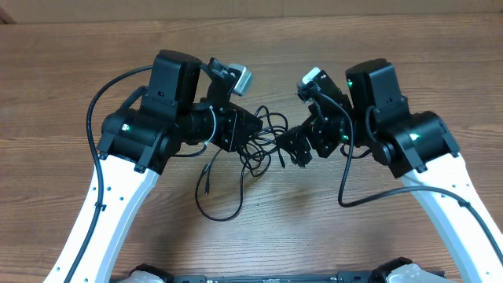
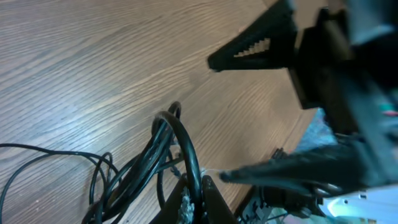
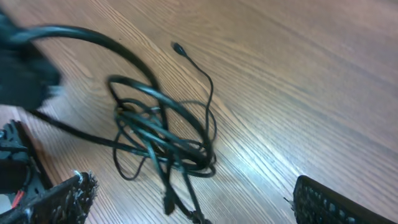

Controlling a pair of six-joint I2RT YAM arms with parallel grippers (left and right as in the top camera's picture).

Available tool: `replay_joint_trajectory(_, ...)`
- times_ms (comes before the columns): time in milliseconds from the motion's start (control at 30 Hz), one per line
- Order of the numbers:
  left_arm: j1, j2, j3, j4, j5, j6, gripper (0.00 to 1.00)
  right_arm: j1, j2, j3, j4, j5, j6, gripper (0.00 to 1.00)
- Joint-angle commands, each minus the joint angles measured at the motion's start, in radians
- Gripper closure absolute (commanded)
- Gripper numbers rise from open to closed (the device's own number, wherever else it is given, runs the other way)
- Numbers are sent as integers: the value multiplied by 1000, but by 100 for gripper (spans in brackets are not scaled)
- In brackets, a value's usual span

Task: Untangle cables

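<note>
The cables (image 1: pixel 260 146) are thin black cords bunched in a loose tangle hanging above the wooden table between my two grippers. My left gripper (image 1: pixel 253 130) sits at the tangle's left edge. In the left wrist view the left gripper (image 2: pixel 195 185) is shut on one black loop of the cables (image 2: pixel 185 144), which rises from between its fingers. My right gripper (image 1: pixel 293 148) stands just right of the tangle. Seen from the right wrist, that gripper (image 3: pixel 191 190) is wide open above the cables (image 3: pixel 163 138), holding nothing. A small plug end (image 3: pixel 178 47) hangs free above the wood.
One loose cord trails toward the front of the table (image 1: pixel 211 182) and curls into a loop (image 1: pixel 229 214). The right gripper's open fingers (image 2: pixel 261 45) hang close in front of the left wrist camera. Thick black arm wires (image 1: pixel 94 118) arc beside both arms.
</note>
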Motion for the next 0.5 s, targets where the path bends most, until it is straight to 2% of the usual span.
replay_joint_trajectory(0,4,-8,3,9,48,50,96,-2,22,14,9,31,7,0)
replay_joint_trajectory(33,4,-8,3,10,70,68,96,-2,30,14,9,23,6,0)
replay_joint_trajectory(133,4,-10,3,39,175,118,96,-2,66,14,-18,-120,-155,0)
replay_joint_trajectory(233,4,-11,3,41,231,160,96,-2,96,14,-38,-158,-249,0)
replay_joint_trajectory(300,4,-12,3,40,235,167,96,-2,111,14,-49,-191,-313,7)
replay_joint_trajectory(333,4,-12,3,40,235,167,96,-2,115,14,-52,-221,-336,18)
replay_joint_trajectory(400,5,-11,3,39,222,166,96,-2,116,14,-55,-251,-350,72)
replay_joint_trajectory(433,10,-11,3,39,211,163,96,-2,116,14,-57,-251,-348,96)
replay_joint_trajectory(467,18,-11,3,35,185,143,96,-2,116,14,-61,-251,-346,96)
